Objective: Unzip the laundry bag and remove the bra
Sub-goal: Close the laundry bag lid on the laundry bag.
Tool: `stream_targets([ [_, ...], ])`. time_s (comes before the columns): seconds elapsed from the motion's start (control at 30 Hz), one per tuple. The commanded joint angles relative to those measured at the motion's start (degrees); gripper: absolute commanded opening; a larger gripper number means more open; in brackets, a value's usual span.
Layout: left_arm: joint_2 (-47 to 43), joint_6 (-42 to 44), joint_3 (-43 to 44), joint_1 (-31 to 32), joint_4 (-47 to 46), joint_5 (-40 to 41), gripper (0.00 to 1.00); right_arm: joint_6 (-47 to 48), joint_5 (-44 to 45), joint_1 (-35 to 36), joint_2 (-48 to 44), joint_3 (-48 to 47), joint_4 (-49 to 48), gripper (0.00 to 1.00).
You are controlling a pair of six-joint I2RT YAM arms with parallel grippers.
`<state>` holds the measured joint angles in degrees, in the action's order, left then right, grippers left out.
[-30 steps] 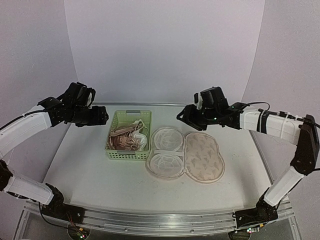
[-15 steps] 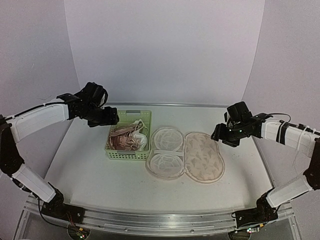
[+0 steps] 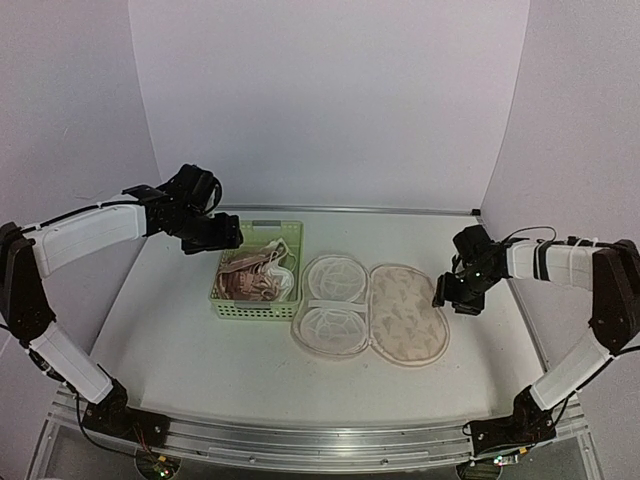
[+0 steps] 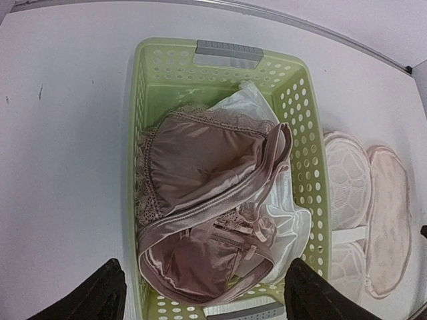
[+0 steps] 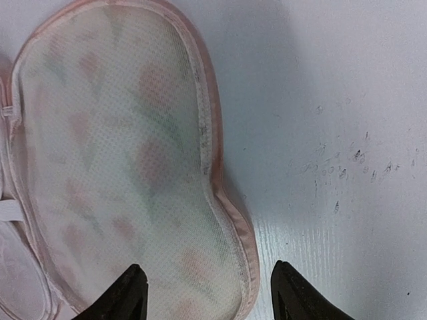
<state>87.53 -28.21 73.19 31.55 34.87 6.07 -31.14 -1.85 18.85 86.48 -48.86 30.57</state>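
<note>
The laundry bag (image 3: pixel 405 315) lies unzipped and spread flat at mid-table, its white mesh-cup half (image 3: pixel 333 300) on the left. A dusty-pink satin bra (image 3: pixel 255 280) lies in the light green basket (image 3: pixel 222 270), over white fabric. My left gripper (image 3: pixel 225 240) hovers open and empty above the basket's far left corner. In the left wrist view the bra (image 4: pixel 200 160) fills the basket (image 4: pixel 137 133) between my fingers (image 4: pixel 107 293). My right gripper (image 3: pixel 455 298) is open and empty just above the bag's right edge. The right wrist view shows the bag's mesh lining and pink rim (image 5: pixel 113 153) between the fingertips (image 5: pixel 130 290).
The basket stands directly left of the bag, almost touching it. The white backdrop wall runs behind both. Scuff marks (image 5: pixel 347 167) dot the table right of the bag. The table's right edge (image 3: pixel 525 320) is close to my right gripper.
My right gripper has swung right and down from above the bag's far side to its right edge. My left gripper has moved right, over the basket's far left corner.
</note>
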Motion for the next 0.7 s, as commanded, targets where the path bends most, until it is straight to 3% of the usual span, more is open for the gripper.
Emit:
stream_targets([
  [0.0,0.0,-1.3,3.6,-0.2,-1.6,0.5,0.82,2.3,-1.2,-0.9,3.8,-1.9,-3.1,0.64],
  [0.47,-1.6,-1.5,2.8,-0.2,-0.8,1.9,0.82,4.1,-2.8,-1.4,11.6,-3.8,-6.6,0.54],
  [0.57,-1.7,-1.7,2.7,-0.2,-0.8,1.9,0.82,4.4,-2.5,-1.4,12.0,-3.8,-6.6,0.47],
  [0.67,-1.7,-1.8,2.6,-0.2,-0.8,2.1,0.82,4.7,-2.1,-1.5,12.0,-3.5,-6.7,0.32],
])
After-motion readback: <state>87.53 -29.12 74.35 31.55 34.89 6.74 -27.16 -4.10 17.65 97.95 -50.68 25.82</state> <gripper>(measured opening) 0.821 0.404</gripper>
